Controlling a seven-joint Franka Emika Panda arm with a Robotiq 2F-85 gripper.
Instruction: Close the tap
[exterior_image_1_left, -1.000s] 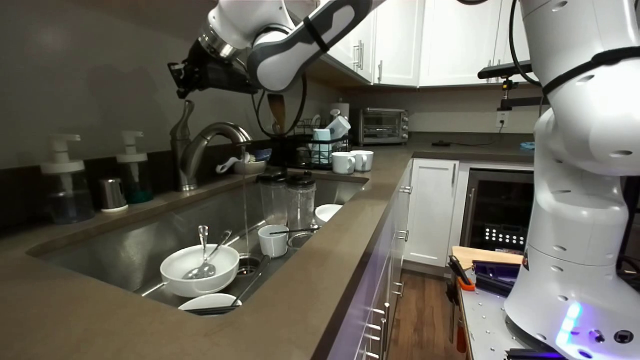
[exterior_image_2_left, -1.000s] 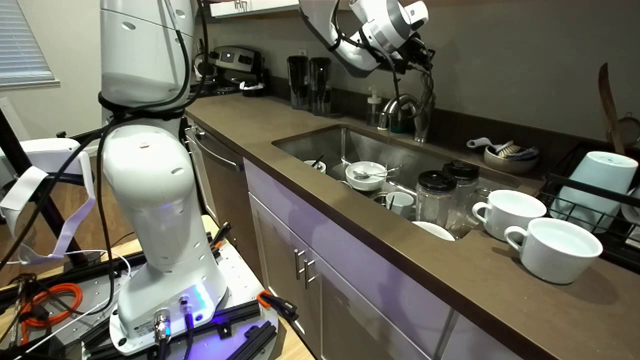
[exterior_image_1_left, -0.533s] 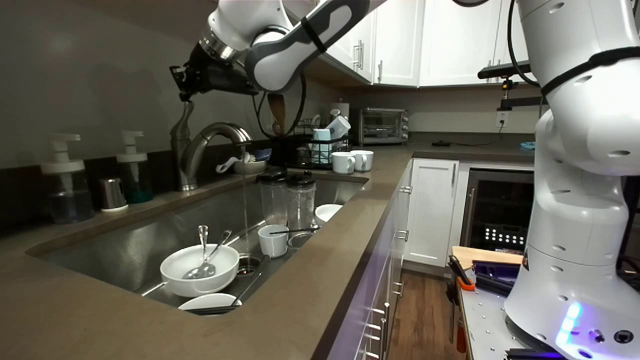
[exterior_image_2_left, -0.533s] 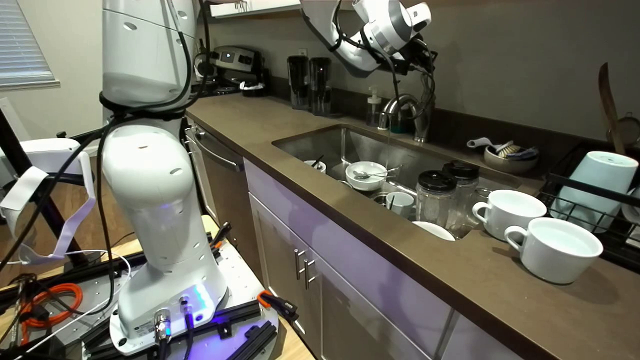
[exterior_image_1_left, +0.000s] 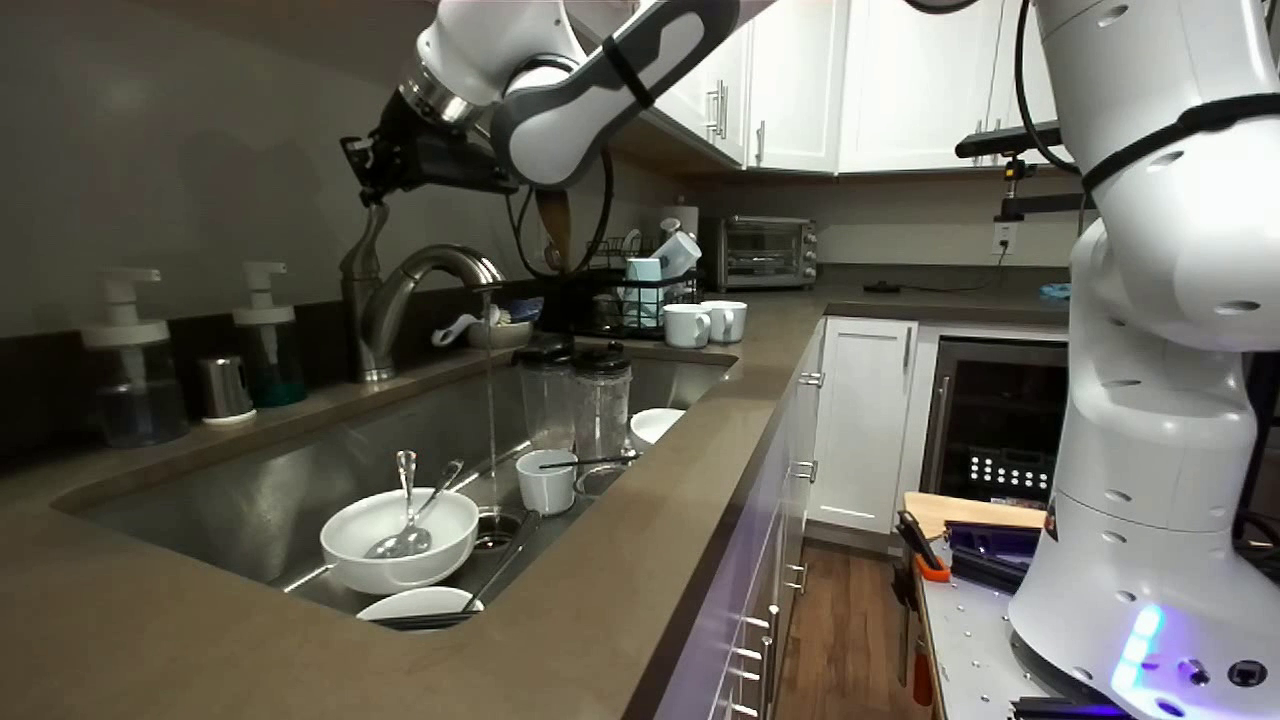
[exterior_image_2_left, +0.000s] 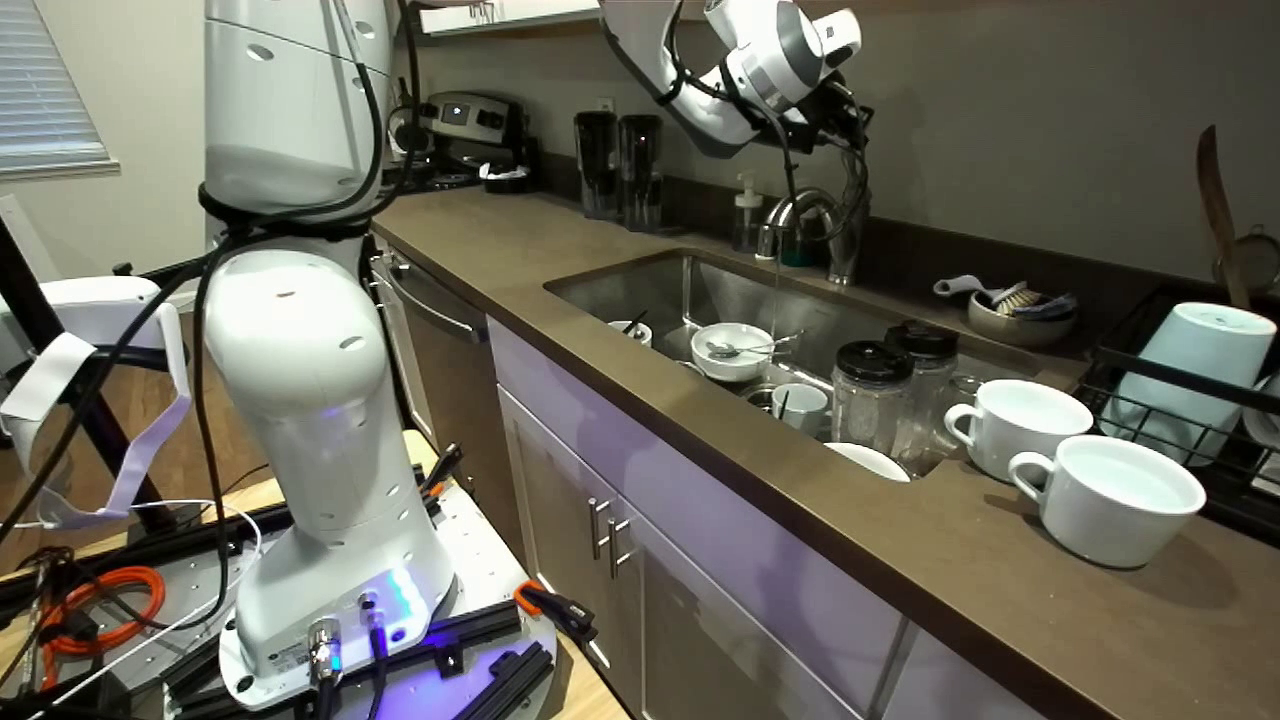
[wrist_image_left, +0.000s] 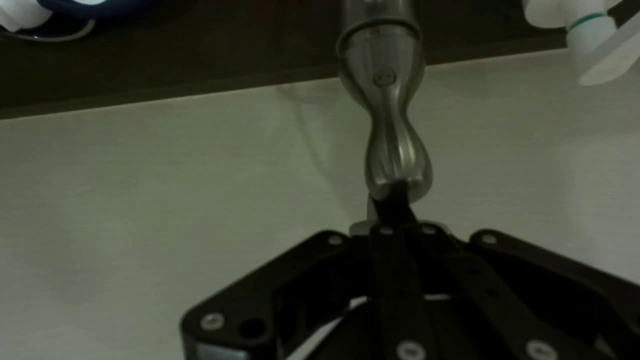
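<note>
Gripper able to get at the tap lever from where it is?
Probably yes. The gripper, shut, is right by the top end of the lever, with nothing visible between them. Whether they touch, I can't tell for sure.

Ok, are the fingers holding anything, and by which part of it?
Nothing: the fingers look shut together, with no object visible between them. They overlap the top end of the tap handle in the wrist view, but don't straddle it; contact unclear.

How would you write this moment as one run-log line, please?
tap: running | water: thin stream into sink | jaws: shut, at tip of lever handle, contact unclear | closing: not yet done
</note>
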